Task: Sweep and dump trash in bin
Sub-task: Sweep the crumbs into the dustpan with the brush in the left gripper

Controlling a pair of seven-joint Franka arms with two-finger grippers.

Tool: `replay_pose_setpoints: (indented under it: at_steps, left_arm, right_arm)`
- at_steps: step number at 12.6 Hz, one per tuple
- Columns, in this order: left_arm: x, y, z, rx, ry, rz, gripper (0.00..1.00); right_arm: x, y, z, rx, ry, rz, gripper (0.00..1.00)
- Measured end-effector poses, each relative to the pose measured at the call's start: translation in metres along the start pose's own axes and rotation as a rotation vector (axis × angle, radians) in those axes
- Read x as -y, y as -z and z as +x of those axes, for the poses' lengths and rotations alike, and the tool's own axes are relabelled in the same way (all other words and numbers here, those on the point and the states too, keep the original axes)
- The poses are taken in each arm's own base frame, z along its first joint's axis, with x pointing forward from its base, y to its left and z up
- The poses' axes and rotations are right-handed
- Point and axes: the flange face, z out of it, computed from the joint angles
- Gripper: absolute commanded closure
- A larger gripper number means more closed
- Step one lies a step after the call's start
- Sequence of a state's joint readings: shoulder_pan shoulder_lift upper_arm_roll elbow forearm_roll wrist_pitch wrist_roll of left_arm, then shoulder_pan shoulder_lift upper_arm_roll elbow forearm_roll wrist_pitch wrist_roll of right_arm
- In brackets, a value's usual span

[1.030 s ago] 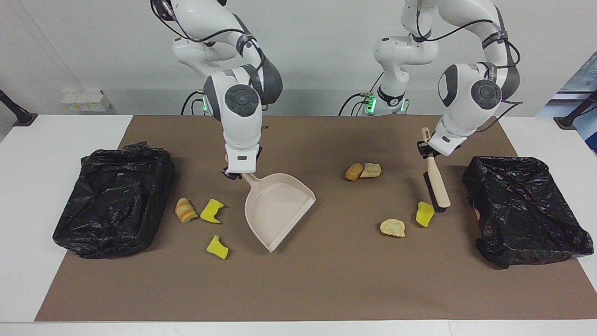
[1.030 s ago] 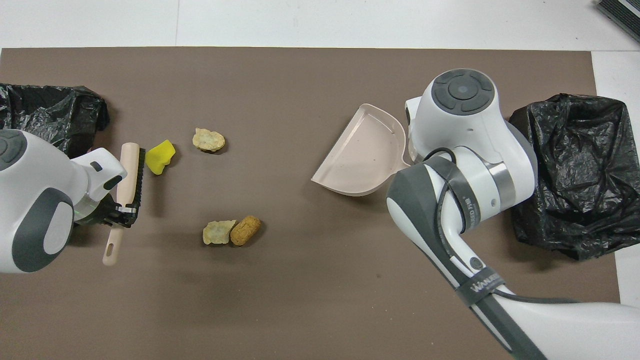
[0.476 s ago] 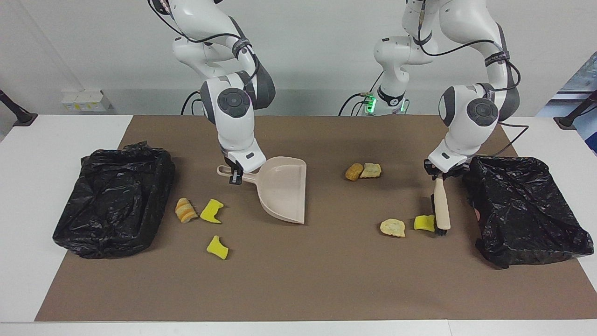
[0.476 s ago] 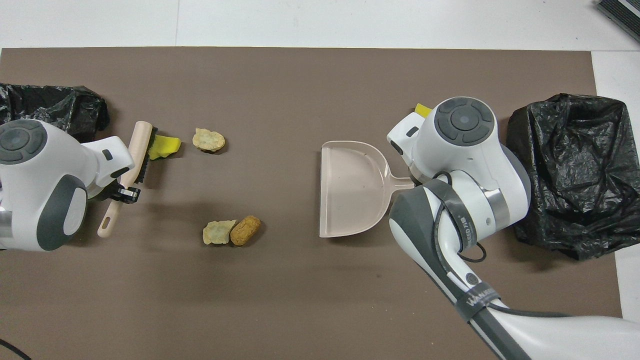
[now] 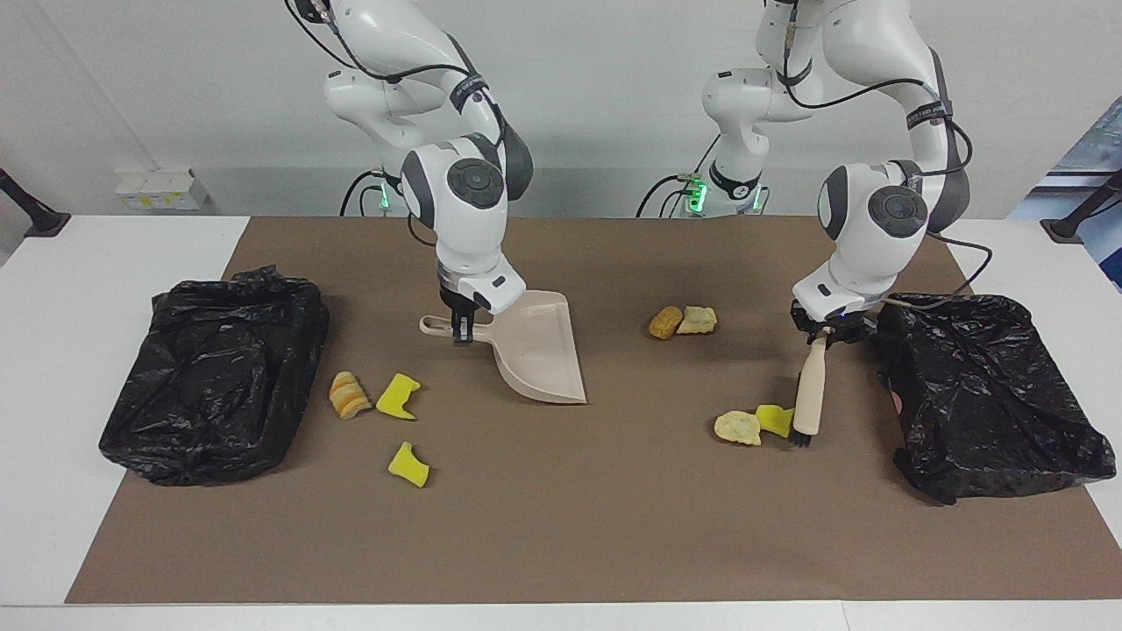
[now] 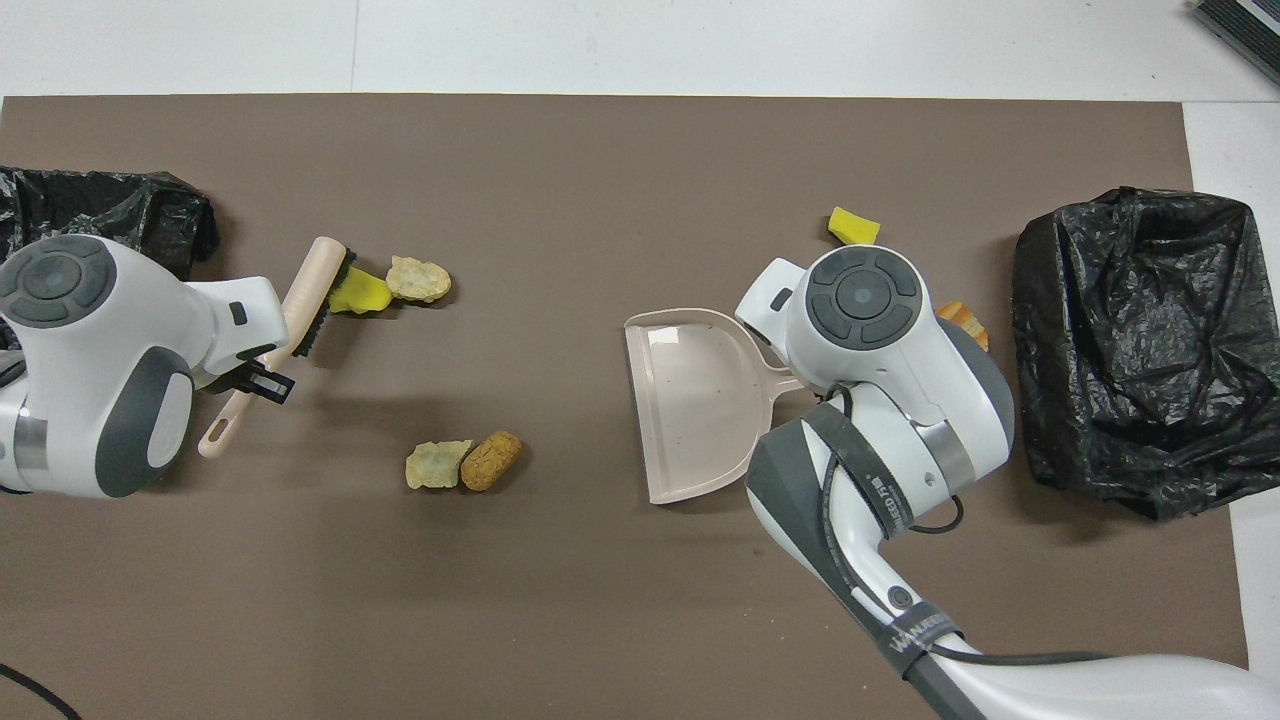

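While the left gripper (image 5: 828, 331) clamped the brush (image 5: 810, 390) handle, bristles touched the yellow sponge piece (image 5: 775, 419), itself against a tan lump (image 5: 737, 427). The dustpan (image 5: 535, 355), gripped by the right gripper (image 5: 462, 329), sat toward the right arm's end, well apart.

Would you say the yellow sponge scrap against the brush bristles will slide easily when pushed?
Probably: the yellow sponge scrap looks small, porous and light. Being soft, it may squash against the beige brush in the left gripper. Its irregular shape suggests tumbling, and it may nudge the tan lump beside it.
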State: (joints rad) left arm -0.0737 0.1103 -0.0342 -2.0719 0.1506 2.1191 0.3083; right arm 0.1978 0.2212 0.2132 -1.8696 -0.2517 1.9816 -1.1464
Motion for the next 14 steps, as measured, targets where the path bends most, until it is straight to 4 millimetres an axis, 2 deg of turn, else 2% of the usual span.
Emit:
replay_pose_setpoints:
  at_steps: [3, 6, 11, 14]
  left_arm:
    - [-0.025, 0.003, 0.01, -0.005, -0.06, 0.004, 1.0]
    - [-0.072, 0.006, 0.023, 0.003, -0.169, 0.006, 1.0]
    - [-0.124, 0.009, 0.024, 0.059, -0.229, -0.063, 1.0]
    - [-0.176, 0.018, 0.024, 0.083, -0.296, -0.058, 1.0]
  right_arm:
    - [0.003, -0.007, -0.002, 0.006, -0.023, 0.013, 1.0]
    - [0.006, -0.014, -0.001, 0.005, -0.057, 0.012, 1.0]
    - [0.008, -0.022, 0.003, -0.006, -0.109, -0.002, 1.0]
    - [0.009, -0.03, 0.01, -0.01, -0.131, -0.002, 1.0]
